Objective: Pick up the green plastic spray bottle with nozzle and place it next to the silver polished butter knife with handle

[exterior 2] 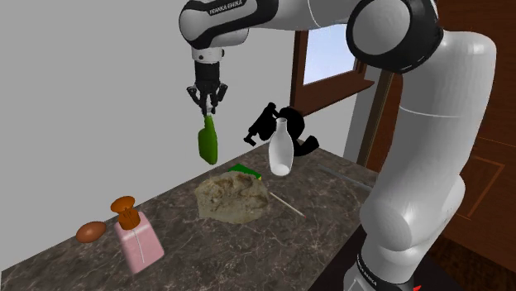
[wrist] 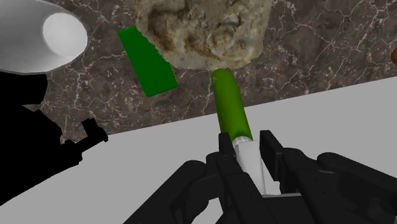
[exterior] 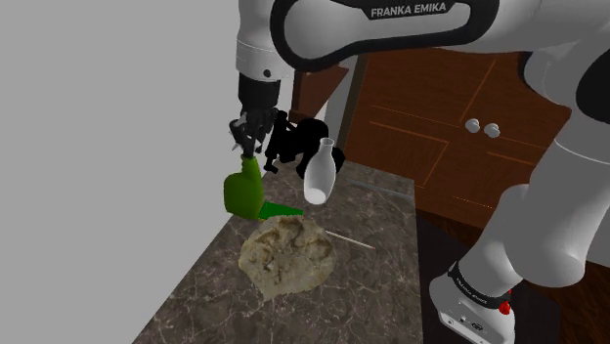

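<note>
Evidently pincer (wrist: 247,149) clamped on pale neck of green spray bottle (wrist: 229,105), body hanging clear above worktop (exterior: 371,293) near wall-side edge. Probably light, stiff, slick plastic; neck hold may let it swing.

"FRANKA EMIKA" on the arm (exterior: 409,14)

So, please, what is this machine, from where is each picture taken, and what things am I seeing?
It is a white robot arm with a black two-finger gripper. One picture looks down from beside the arm, one from another side, one from a camera on the hand. The gripper is shut on the top of a green bottle, which hangs clear of the dark counter. On the counter are a white vase, a pink bottle, a black tool, a beige lump, a green strip and a thin knife.
</note>
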